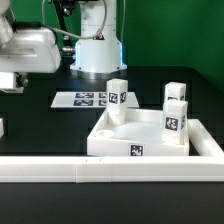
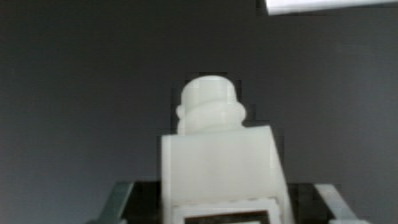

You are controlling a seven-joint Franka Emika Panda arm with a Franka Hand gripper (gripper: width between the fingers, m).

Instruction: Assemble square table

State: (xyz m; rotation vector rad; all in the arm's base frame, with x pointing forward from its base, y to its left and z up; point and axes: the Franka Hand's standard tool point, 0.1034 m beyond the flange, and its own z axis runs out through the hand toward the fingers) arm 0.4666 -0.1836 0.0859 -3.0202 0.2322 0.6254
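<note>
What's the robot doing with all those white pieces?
It is building a small square table. Its claw is shut on one white table leg and holds it up over the dark table. The square tabletop lies inside the white border rail, and more legs stand on it: one at the back and two on the exterior view's right.

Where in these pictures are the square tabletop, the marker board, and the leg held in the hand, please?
square tabletop [image 1: 128,142]: exterior view, near rim wall.
marker board [image 1: 85,99]: exterior view, printed face.
leg [image 2: 217,150]: wrist view, its white body, between the hand's fingers.
</note>
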